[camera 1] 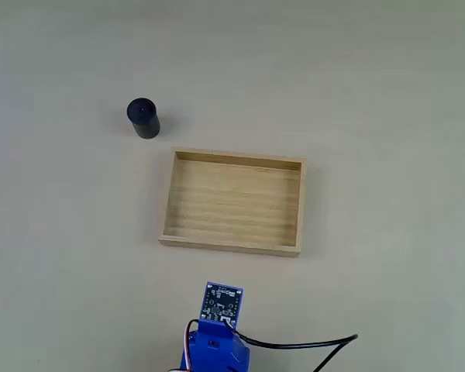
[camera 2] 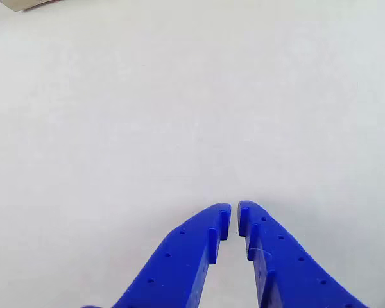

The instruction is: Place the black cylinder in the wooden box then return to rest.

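Arm parked, cylinder (camera 1: 143,118) outside the empty box (camera 1: 173,198).
Gripper (camera 2: 234,215) nearly closed, holding nothing; approaching so narrow could topple the upright cylinder.

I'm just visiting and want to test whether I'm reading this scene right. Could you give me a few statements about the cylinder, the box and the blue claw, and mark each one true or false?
1. The black cylinder stands on the table outside the wooden box. True.
2. The wooden box already holds something. False: its plank floor is bare.
3. In the fixed view, the cylinder sits beyond the box's upper left corner. True.
4. The gripper is clamped on the cylinder. False: its blue fingertips are nearly together with nothing between them, above bare table.
5. The cylinder lies tipped on its side. False: it stands upright, round top showing.
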Controlling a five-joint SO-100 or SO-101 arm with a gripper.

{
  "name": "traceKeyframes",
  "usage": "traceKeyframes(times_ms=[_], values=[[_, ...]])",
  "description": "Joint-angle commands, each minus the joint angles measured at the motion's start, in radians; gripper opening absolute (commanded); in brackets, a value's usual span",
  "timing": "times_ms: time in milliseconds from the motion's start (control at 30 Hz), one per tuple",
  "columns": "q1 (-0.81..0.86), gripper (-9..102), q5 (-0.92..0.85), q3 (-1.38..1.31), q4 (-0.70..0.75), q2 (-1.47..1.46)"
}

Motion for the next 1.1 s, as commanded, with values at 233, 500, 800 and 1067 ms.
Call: traceKeyframes(times_ms=[233, 500, 800, 1067], values=[[0.029, 0, -0.002, 0.031, 0.002, -0.011], [0.028, 0, 0.005, 0.031, 0.0, -0.011], [0.002, 0, 0.028, 0.028, -0.084, 0.014], [-0.049, 0, 0.094, -0.064, -0.244, 0.186]])
